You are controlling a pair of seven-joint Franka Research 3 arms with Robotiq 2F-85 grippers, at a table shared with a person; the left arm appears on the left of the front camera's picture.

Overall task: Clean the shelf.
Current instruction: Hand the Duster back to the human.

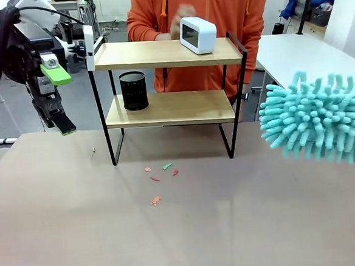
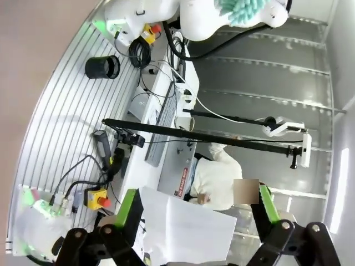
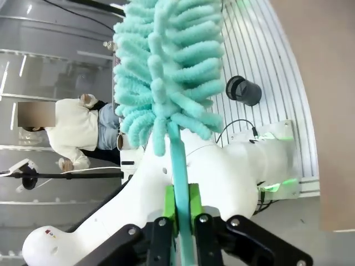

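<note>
The shelf [image 1: 166,53] stands at the far middle of the table, with two light wooden boards in a thin black frame. A white boxy device [image 1: 197,34] sits on its top board, with a person's hand [image 1: 180,20] just behind it. On the lower board stands a black mesh cup [image 1: 133,90]. My left gripper [image 1: 59,100] hangs left of the shelf, above the table; in the left wrist view the left gripper [image 2: 199,205] is open and holds nothing. My right gripper [image 3: 180,209] is shut on the handle of a teal fluffy duster [image 3: 166,72], whose head [image 1: 317,120] hovers right of the shelf.
Small red, green and orange scraps [image 1: 159,174] lie on the table [image 1: 185,236] in front of the shelf. A person in an orange hoodie [image 1: 217,8] stands close behind the shelf. Another white table [image 1: 294,55] sits at the right rear.
</note>
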